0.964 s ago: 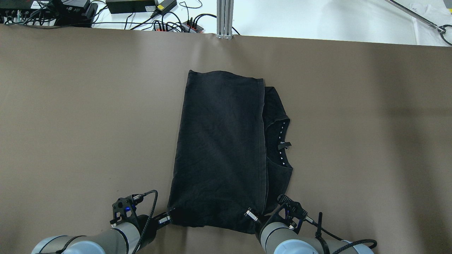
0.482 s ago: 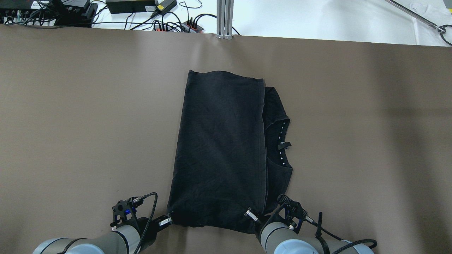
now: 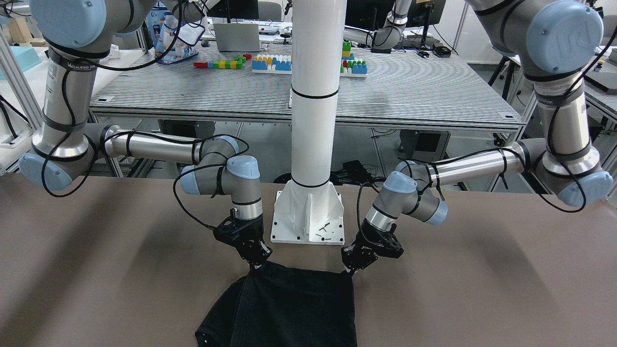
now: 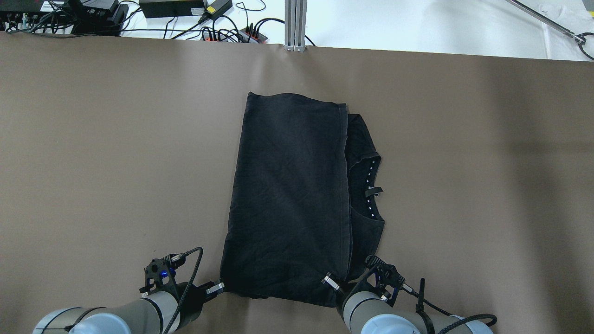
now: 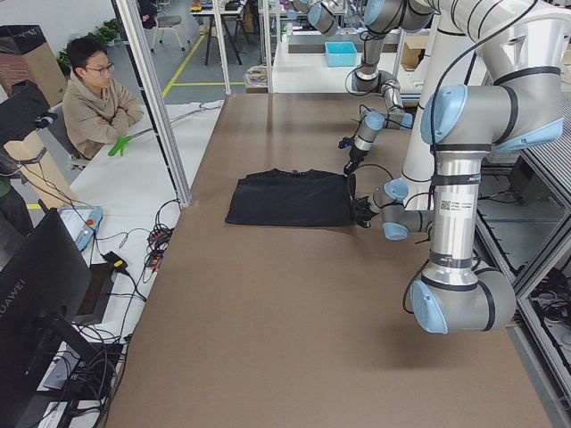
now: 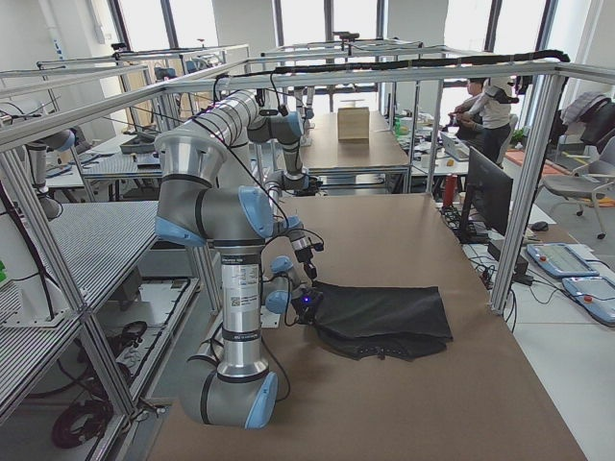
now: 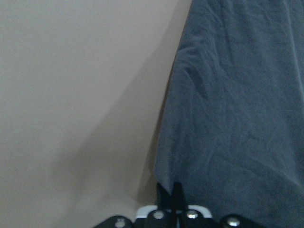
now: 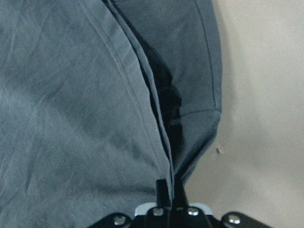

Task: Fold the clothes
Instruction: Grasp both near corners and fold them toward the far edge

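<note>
1. Where the left gripper (image 4: 217, 288) meets the near left corner of the garment (image 4: 287, 195), its fingers (image 7: 163, 197) are pressed together with the hem pinched between them.
2. In the middle of the table (image 4: 93, 162) the garment lies flat, running from near to far and already doubled over. It looks thin, limp and light, and will likely sag and crease wherever it is unsupported.
3. At the near right corner the right gripper (image 4: 329, 281) is likewise clamped on the layered edge. Both layers need catching, or the lower one may slip free.
4. Farther right, the collar (image 4: 370, 190) part pokes out from under the fold. Corners, not middles, look like the best holds.
</note>
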`<state>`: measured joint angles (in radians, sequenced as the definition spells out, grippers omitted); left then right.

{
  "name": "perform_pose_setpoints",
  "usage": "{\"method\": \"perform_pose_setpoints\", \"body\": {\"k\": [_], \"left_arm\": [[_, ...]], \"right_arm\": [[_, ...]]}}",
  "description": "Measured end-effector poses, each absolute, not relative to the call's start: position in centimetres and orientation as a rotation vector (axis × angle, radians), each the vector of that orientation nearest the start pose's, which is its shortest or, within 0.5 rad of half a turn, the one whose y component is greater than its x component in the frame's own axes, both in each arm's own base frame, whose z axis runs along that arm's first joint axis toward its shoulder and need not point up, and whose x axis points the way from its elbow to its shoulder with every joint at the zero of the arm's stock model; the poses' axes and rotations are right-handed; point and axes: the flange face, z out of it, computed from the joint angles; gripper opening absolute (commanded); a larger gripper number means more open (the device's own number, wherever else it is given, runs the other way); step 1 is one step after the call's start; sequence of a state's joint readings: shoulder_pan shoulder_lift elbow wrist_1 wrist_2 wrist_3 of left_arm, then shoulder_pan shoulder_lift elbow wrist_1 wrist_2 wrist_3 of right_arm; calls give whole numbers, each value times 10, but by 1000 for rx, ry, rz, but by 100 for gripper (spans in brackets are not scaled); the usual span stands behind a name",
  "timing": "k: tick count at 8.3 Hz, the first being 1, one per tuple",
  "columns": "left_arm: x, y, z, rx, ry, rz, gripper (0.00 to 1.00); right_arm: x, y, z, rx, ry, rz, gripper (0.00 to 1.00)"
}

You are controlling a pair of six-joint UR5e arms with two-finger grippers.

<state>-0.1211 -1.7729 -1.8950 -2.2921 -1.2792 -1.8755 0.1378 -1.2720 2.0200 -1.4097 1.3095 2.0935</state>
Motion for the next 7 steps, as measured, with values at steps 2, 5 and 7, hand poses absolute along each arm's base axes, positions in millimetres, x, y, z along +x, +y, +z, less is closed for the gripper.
{"method": "perform_pose_setpoints", "body": {"k": [2,5,7], "left_arm": [[494,-228,304,104,1301,-532,0],[465,-335,207,101,1289,-561,0],[457,-423,156,117,1241,-586,0]], "right_arm": [[-510,-236,274,68,-977,732,0],[-469,-310,240,94,-1005,769,0],[-439,-390,212,92,-1013,771,0]]}}
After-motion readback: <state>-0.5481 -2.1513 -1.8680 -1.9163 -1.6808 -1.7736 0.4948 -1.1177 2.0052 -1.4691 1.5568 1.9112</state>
